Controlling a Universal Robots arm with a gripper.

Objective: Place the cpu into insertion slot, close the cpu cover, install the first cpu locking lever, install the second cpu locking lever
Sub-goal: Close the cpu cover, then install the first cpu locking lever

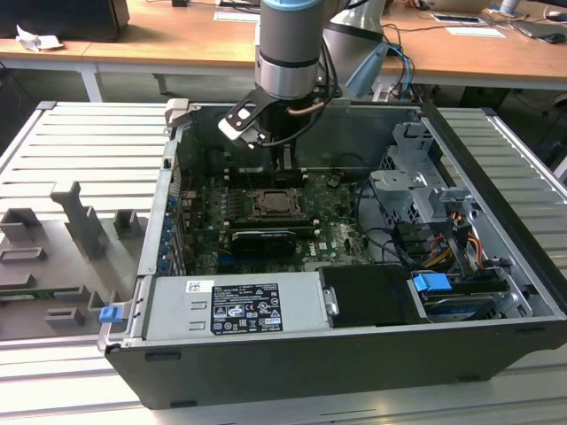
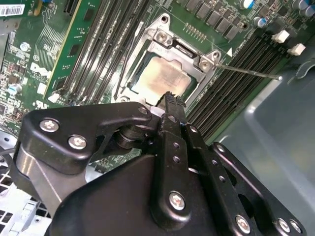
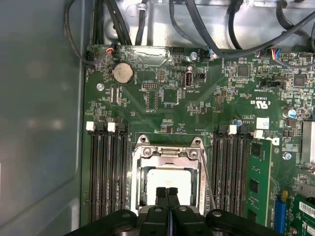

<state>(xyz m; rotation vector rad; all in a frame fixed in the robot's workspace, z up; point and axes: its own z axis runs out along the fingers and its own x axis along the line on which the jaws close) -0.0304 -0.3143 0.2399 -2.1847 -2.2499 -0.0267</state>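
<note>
The pale cpu (image 2: 160, 81) (image 3: 167, 178) lies flat in the insertion slot (image 1: 277, 205) on the green motherboard. The silvery cpu cover (image 3: 167, 153) (image 2: 165, 39) lies down around it, and the chip shows through its cut-out. A thin metal locking lever (image 2: 246, 71) juts out sideways over the memory slots, away from the socket. My gripper (image 1: 283, 162) (image 2: 171, 97) (image 3: 167, 191) hangs just above the socket's edge. Its black fingers are shut together and hold nothing.
Long black memory slots (image 3: 106, 172) (image 3: 229, 167) flank the socket. The open case holds a power supply box (image 1: 235, 305) along its near side, and a drive cage (image 1: 416, 177) and cables (image 1: 443, 248) at the exterior view's right. Grey fixtures (image 1: 80, 221) stand on the table at its left.
</note>
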